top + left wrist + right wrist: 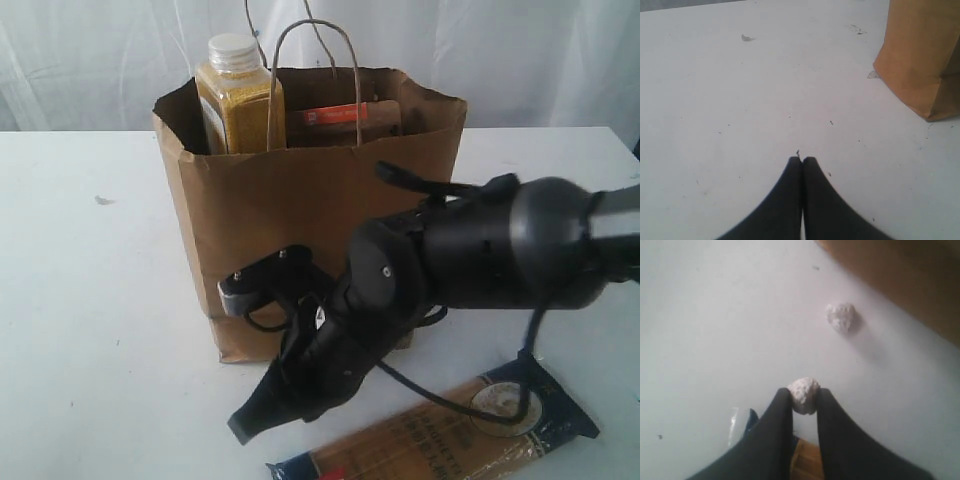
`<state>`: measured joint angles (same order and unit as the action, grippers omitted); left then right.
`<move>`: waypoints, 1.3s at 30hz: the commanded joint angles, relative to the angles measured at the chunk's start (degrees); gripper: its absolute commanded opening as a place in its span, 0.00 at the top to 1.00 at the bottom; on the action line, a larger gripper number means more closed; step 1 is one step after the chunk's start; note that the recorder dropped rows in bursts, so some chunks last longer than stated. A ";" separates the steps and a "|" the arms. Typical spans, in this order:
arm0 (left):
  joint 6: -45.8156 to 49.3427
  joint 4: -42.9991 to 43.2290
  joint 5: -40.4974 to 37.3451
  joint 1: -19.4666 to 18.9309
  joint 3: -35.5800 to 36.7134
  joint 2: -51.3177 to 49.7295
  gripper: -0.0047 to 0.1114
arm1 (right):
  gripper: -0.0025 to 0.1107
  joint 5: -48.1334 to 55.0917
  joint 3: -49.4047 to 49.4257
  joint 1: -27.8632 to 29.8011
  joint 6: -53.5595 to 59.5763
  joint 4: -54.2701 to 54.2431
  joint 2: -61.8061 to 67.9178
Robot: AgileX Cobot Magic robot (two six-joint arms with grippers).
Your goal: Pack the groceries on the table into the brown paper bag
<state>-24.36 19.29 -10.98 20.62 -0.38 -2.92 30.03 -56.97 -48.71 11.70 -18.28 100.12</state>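
In front of the brown paper bag (300, 200), your right gripper (803, 401) pinches a small white crumpled lump (803, 389) between narrow jaws, low over the table (90, 330). A second white lump (841, 317) lies near the bag's base. The spaghetti packet (450, 440) lies flat at the near right. Inside the bag stand the yellow-grain bottle (238, 100) and, to its right, the kraft pouch (345, 118). Your left gripper (802, 160) is closed tight, empty, over the table.
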 commanded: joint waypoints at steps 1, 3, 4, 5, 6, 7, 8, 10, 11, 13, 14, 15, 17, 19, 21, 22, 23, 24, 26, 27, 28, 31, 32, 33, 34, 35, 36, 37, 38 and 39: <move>0.19 -0.04 -0.02 -0.09 0.38 0.20 0.96 | 0.98 2.05 1.58 0.15 0.46 0.41 -9.53; 0.19 -0.04 -0.02 -0.09 0.38 0.20 0.96 | 0.98 2.33 2.97 0.15 0.14 0.57 -14.35; 0.19 -0.04 -0.02 -0.09 0.38 0.20 0.96 | 0.98 2.33 3.47 0.15 -0.31 0.82 -16.39; 0.19 -0.04 -0.02 -0.09 0.38 0.20 0.96 | 0.98 2.52 3.96 0.15 -0.97 1.64 -18.81; 0.19 -0.04 -0.02 -0.09 0.38 0.20 0.96 | 0.98 2.84 4.21 0.27 -2.03 2.79 -21.28; 0.19 -0.04 -0.02 -0.09 0.38 0.20 0.96 | 0.98 3.09 4.36 0.27 -3.04 4.08 -23.13; 0.19 -0.04 -0.02 -0.09 0.38 0.20 0.96 | 0.98 3.33 4.36 0.27 -4.68 6.17 -25.41; 0.19 -0.04 -0.02 -0.09 0.38 0.20 0.96 | 0.98 3.27 4.36 0.84 -7.76 9.50 -29.59; 0.19 -0.04 -0.02 -0.09 0.38 0.20 0.96 | 0.98 3.36 4.36 1.69 -8.51 10.32 -31.36; 0.19 -0.04 -0.02 -0.09 0.38 0.20 0.96 | 0.98 3.76 3.84 3.88 -9.20 11.04 -33.83; 0.19 -0.04 -0.02 -0.09 0.38 0.20 0.96 | 0.98 4.54 3.47 5.23 -9.20 11.04 -34.44; 0.19 -0.04 -0.02 -0.09 0.38 0.20 0.96 | 0.98 5.51 2.80 6.62 -9.29 11.04 -34.97; 0.19 -0.04 -0.02 -0.09 0.38 0.20 0.96 | 0.98 6.96 1.30 9.12 -9.29 11.32 -35.48; 0.19 -0.04 -0.02 -0.09 0.38 0.20 0.96 | 0.98 7.87 -0.28 11.69 -9.14 11.43 -35.48; 0.19 -0.04 -0.02 -0.09 0.38 0.20 0.96 | 0.98 7.87 -1.86 13.72 -8.91 11.96 -35.48; 0.19 -0.04 -0.02 -0.09 0.38 0.20 0.96 | 0.98 7.87 -2.60 14.68 -8.91 12.31 -35.36; 0.19 -0.04 -0.02 -0.09 0.38 0.20 0.96 | 0.98 7.33 -3.48 15.54 -8.91 12.75 -35.36; 0.19 -0.04 -0.02 -0.09 0.38 0.20 0.96 | 0.98 6.59 -4.38 16.33 -8.76 12.86 -35.25; 0.19 -0.04 -0.02 -0.09 0.38 0.20 0.96 | 0.98 5.13 -6.21 17.45 -8.52 12.90 -34.68; 0.19 -0.04 -0.02 -0.09 0.38 0.20 0.96 | 0.98 5.01 -7.25 18.16 -8.38 12.90 -34.17; 0.19 -0.04 -0.02 -0.09 0.38 0.20 0.96 | 0.98 4.89 -8.29 18.67 -8.34 12.90 -33.55; 0.19 -0.04 -0.02 -0.09 0.38 0.20 0.96 | 0.98 5.19 -11.03 19.55 -7.33 12.90 -31.08; 0.19 -0.04 -0.02 -0.09 0.38 0.20 0.96 | 0.98 5.46 -11.80 19.67 -7.33 12.90 -29.95; 0.19 -0.04 -0.02 -0.09 0.38 0.20 0.96 | 0.98 5.59 -12.68 19.71 -7.20 12.90 -28.68; 0.19 -0.04 -0.02 -0.09 0.38 0.20 0.96 | 0.98 5.70 -13.45 19.71 -6.90 12.90 -27.38; 0.19 -0.04 -0.02 -0.09 0.38 0.20 0.96 | 0.98 5.70 -14.03 19.71 -6.79 12.90 -26.36; 0.19 -0.04 -0.02 -0.09 0.38 0.20 0.96 | 0.98 5.70 -14.87 19.71 -6.79 12.90 -25.10; 0.19 -0.04 -0.02 -0.09 0.38 0.20 0.96 | 0.98 5.39 -15.21 19.71 -6.79 12.90 -23.95; 0.19 -0.04 -0.02 -0.09 0.38 0.20 0.96 | 0.97 4.83 -15.65 19.71 -6.79 12.90 -23.06; 0.19 -0.04 -0.02 -0.09 0.38 0.20 0.96 | 0.96 4.16 -15.80 19.71 -6.79 12.90 -22.50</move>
<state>-24.36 19.29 -10.98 20.62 -0.38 -2.92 35.52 -71.75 -29.66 4.17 -5.67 75.89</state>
